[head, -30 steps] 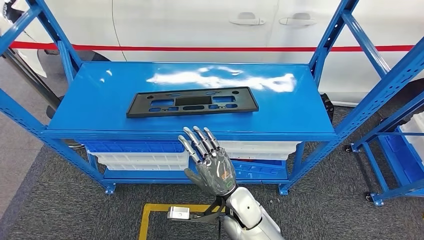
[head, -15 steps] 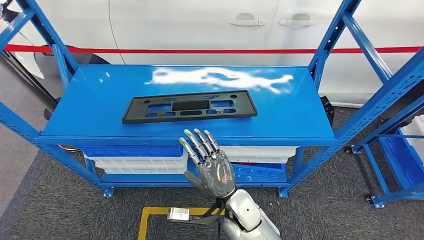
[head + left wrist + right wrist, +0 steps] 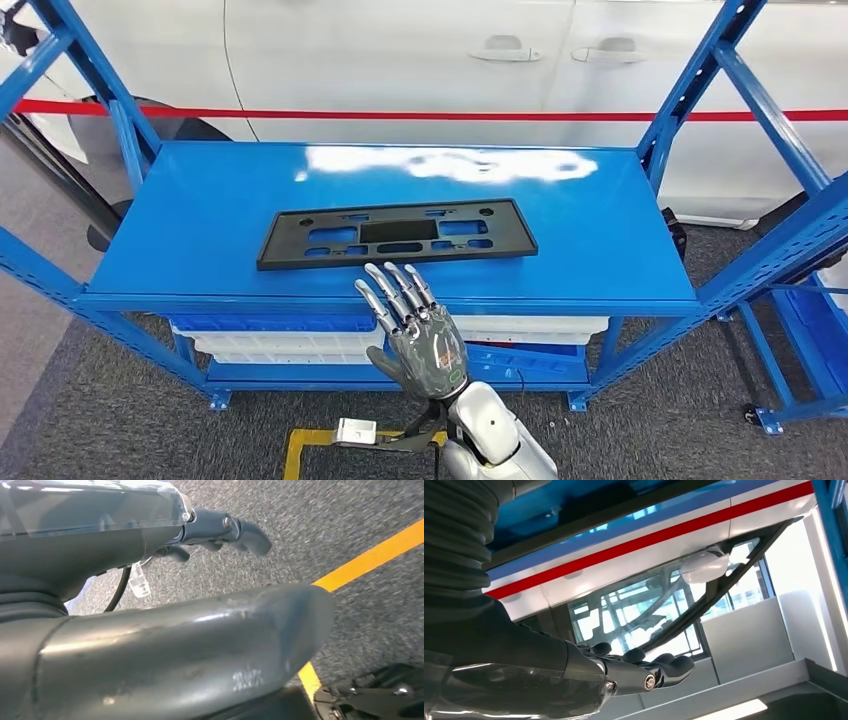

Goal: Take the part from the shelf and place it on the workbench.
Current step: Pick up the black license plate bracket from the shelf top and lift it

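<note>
The right hand (image 3: pixel 418 335) is held up in front of the shelf (image 3: pixel 390 290), fingers (image 3: pixel 388 290) apart, holding nothing; the left hand (image 3: pixel 220 530) hangs down, fingers loosely curled.

The left hand (image 3: pixel 150 630) takes up much of the frame, its thick grey thumb nearest and dark fingers (image 3: pixel 240 532) curled, holding nothing. Beyond the hand lies grey carpet (image 3: pixel 310 535) crossed by a yellow line (image 3: pixel 370 557)

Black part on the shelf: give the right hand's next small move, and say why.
Probably reach the right robot hand forward over the shelf's front edge toward the black part. The hand hangs open and empty, above and in front of the edge, while the part lies flat and untouched just beyond it.
</note>
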Controlling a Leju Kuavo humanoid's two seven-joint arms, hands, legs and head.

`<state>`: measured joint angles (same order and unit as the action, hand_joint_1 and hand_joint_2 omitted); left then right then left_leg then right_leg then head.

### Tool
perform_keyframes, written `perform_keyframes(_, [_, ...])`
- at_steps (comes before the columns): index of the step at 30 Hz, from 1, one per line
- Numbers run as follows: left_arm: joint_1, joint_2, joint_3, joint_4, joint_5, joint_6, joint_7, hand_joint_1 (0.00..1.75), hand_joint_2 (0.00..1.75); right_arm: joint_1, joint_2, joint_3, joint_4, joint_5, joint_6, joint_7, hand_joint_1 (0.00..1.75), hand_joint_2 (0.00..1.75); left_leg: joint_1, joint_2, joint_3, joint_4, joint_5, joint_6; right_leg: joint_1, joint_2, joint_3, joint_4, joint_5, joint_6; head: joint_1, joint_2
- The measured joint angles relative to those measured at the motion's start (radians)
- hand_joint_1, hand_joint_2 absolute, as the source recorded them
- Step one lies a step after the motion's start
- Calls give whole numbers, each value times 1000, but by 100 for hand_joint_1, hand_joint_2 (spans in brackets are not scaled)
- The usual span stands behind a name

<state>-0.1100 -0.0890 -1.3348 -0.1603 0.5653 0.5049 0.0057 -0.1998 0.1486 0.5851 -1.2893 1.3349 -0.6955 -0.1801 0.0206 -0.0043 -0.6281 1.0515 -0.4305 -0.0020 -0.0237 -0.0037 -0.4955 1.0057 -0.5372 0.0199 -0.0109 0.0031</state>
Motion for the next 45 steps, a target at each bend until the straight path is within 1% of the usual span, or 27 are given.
perform_keyframes(1, [1, 0, 0, 0, 0, 0, 0, 0, 0, 0, 0, 0, 0, 0, 0, 0, 0, 175, 0, -1, 3, -1, -3, 8, -1, 0, -1, 8, -7, 3, 3, 0])
perform_keyframes(2, [1, 0, 0, 0, 0, 0, 0, 0, 0, -1, 0, 0, -1, 0, 0, 0, 0, 175, -1, -1, 7, -3, -6, 16, -2, 0, -11, 33, -21, 5, 4, 0])
perform_keyframes(3, [0, 0, 0, 1, 0, -1, 0, 0, 0, -1, 1, 0, -1, 0, -1, 0, 0, 175, -1, -1, 11, -5, -9, 22, -2, 0, -33, 78, -43, 7, 6, 0])
perform_keyframes(4, [0, 0, 0, 1, 0, -1, 0, 0, 0, -1, 0, 0, -1, 0, -1, 0, 0, 175, -3, -1, 15, -5, -12, 28, 0, 0, -70, 145, -69, 7, 9, 0])
perform_keyframes(5, [-1, 0, 0, 1, 0, -1, 0, 0, 0, 0, 0, 0, 0, 0, -1, 0, 0, 175, -7, -1, 17, -5, -15, 32, 2, 0, -116, 218, -94, 6, 10, 0])
perform_keyframes(6, [0, 0, 0, 2, 0, -1, 0, 0, 0, 2, 0, 0, 1, 0, -1, 0, 0, 175, -11, -2, 20, -5, -18, 36, 5, 0, -158, 276, -104, 3, 11, 0])
perform_keyframes(7, [0, 0, 0, 2, 0, -1, -1, 0, 0, 4, 0, 0, 2, -1, -1, 0, 0, 175, -17, -3, 24, -5, -21, 40, 9, 1, -187, 305, -95, -3, 11, 0])
perform_keyframes(8, [1, 0, 0, 2, 0, -1, -2, 0, 0, 5, 0, 0, 3, -1, -1, 1, 0, 175, -23, -5, 29, -5, -24, 43, 14, 1, -195, 292, -64, -13, 11, 0])
perform_keyframes(9, [1, 0, 0, 2, 0, -1, -2, 0, 0, 6, 0, 0, 4, -2, -1, 1, 0, 175, -30, -7, 35, -5, -28, 46, 21, 2, -182, 240, -18, -27, 12, 0])
perform_keyframes(10, [1, -2, 0, 2, 0, -1, -3, 0, 0, 5, 0, 0, 4, -3, -1, 2, 0, 175, -33, -9, 41, -6, -31, 48, 30, 4, -160, 171, 26, -47, 11, 0])
perform_keyframes(11, [0, -4, 0, 2, 0, -3, -1, 0, 0, 5, 0, 0, 5, -4, -1, 3, 0, 175, -37, -10, 45, -7, -34, 48, 38, 4, -137, 111, 58, -66, 7, 0])
perform_keyframes(12, [0, -6, 0, 3, 0, -4, 0, 0, 0, 5, 0, 0, 6, -6, -1, 4, 0, 175, -37, -11, 46, -8, -35, 48, 45, 5, -120, 64, 76, -81, 4, 0])
perform_keyframes(13, [0, -9, 0, 3, 0, -5, 1, 0, 0, 5, 0, 0, 7, -7, -1, 5, 0, 175, -35, -11, 46, -8, -36, 46, 49, 6, -111, 40, 80, -84, 2, 0])
perform_keyframes(14, [0, -10, 0, 4, 0, -7, 2, 0, 0, 5, 0, 0, 9, -8, -1, 6, 0, 175, -34, -11, 44, -8, -37, 44, 49, 6, -108, 31, 81, -72, 0, 0])
perform_keyframes(16, [1, -10, 0, 4, 1, -8, 3, 0, 0, 6, -1, 0, 12, -8, -1, 8, 0, 175, -31, -10, 45, -8, -38, 43, 48, 8, -105, 23, 81, -46, 2, 0])
perform_keyframes(17, [1, -10, 0, 4, 1, -8, 3, 0, 0, 6, -1, 0, 13, -9, -1, 9, 0, 175, -31, -10, 45, -8, -38, 42, 47, 8, -104, 22, 80, -41, 2, 0])
perform_keyframes(27, [0, -6, -1, 5, 1, -8, 4, 0, 0, 6, -1, 0, 19, -9, -1, 11, 0, 175, -31, -10, 50, -13, -38, 39, 47, 8, -103, 22, 78, -42, 2, 0])
perform_keyframes(36, [0, -6, -7, 5, -8, -16, 15, 0, 0, -8, 0, 4, 45, -4, -1, 38, 0, 175, -31, -10, 50, -13, -38, 39, 47, 8, -102, 23, 78, -42, 2, 0])
perform_keyframes(40, [-7, -6, -22, 5, -31, -30, 23, 0, 0, -80, 1, 16, 118, 17, 9, 102, 0, 175, -31, -10, 51, -13, -37, 39, 46, 8, -101, 23, 79, -43, 2, 0])
perform_keyframes(45, [-24, -8, -64, 5, -65, -57, 40, 0, 0, -238, 2, 22, 292, 71, 34, 221, 0, 175, -32, -10, 51, -13, -36, 39, 45, 8, -101, 23, 81, -43, 2, 0])
